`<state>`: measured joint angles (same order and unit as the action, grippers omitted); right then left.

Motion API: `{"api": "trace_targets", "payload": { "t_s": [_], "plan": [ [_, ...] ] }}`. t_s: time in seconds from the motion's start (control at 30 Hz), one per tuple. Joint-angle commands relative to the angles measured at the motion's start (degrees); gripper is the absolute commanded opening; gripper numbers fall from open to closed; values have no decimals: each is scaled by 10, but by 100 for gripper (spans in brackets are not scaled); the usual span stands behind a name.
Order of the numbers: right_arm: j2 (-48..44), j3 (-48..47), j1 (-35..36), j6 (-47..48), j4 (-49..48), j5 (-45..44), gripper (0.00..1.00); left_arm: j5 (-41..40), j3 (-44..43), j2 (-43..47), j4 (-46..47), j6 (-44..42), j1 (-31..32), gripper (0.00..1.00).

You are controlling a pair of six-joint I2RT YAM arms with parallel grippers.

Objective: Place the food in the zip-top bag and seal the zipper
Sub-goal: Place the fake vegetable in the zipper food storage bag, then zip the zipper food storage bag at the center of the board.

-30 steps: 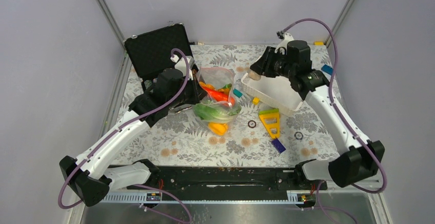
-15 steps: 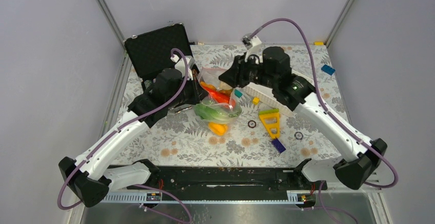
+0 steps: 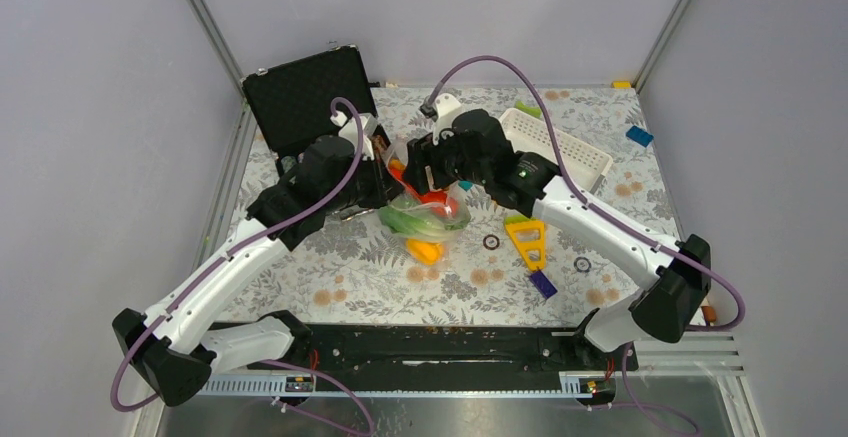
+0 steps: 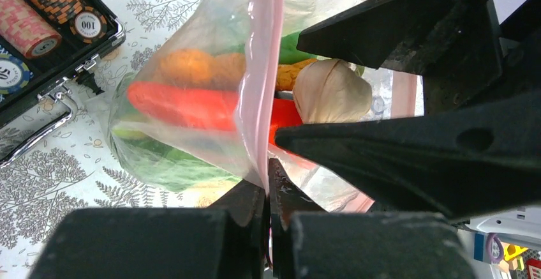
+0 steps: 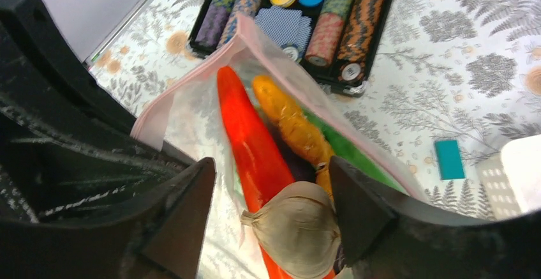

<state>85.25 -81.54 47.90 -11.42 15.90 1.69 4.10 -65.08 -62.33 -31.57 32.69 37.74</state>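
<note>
The clear zip-top bag [image 3: 425, 192] lies mid-table, mouth held up. My left gripper [image 4: 266, 177] is shut on its pink zipper strip [image 4: 260, 68]; it also shows in the top view [image 3: 385, 165]. My right gripper [image 5: 271, 164] hangs open over the mouth; it also shows in the top view [image 3: 428, 172]. A pale garlic bulb [image 5: 300, 228] sits between its fingers, touching only the right one. Inside the bag are a red chili [image 5: 249, 138], an orange lumpy piece [image 5: 287, 119], a long green vegetable [image 5: 348, 154], lettuce [image 3: 415, 219] and a yellow-orange pepper [image 3: 425, 250].
An open black case of poker chips [image 3: 305, 92] stands at the back left, close behind the bag. The white lattice basket [image 3: 560, 147] is at the back right. A yellow triangular block [image 3: 527, 237], blue blocks [image 3: 542, 283], a teal block [image 5: 450, 159] and two rings [image 3: 491, 242] lie right of the bag.
My right arm has swung left from the basket to above the bag's mouth. The basket now lies farther back and right. My left gripper has kept its hold.
</note>
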Motion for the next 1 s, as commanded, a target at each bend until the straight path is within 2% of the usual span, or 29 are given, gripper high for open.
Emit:
{"api": "trace_targets", "payload": {
  "t_s": [0.0,0.07,0.17,0.33,0.47,0.8,0.97],
  "plan": [
    [-27,16,4,28,-31,76,77,0,9,24,0,-1,-2,0],
    [-34,22,4,36,-52,104,83,-15,10,32,2,-24,-2,0],
    [-55,42,4,72,-91,137,99,-28,2,45,-1,-66,-2,4],
    [-111,100,4,90,-189,181,100,-31,-1,71,-1,-81,-2,8],
    [-147,119,4,84,-208,202,100,-38,9,81,9,-62,-2,8],
    [-259,194,4,52,-167,151,100,-58,4,83,18,8,-2,8],
    [-303,240,4,119,-74,129,100,-124,-15,65,-13,64,-3,8]
  ]
}}
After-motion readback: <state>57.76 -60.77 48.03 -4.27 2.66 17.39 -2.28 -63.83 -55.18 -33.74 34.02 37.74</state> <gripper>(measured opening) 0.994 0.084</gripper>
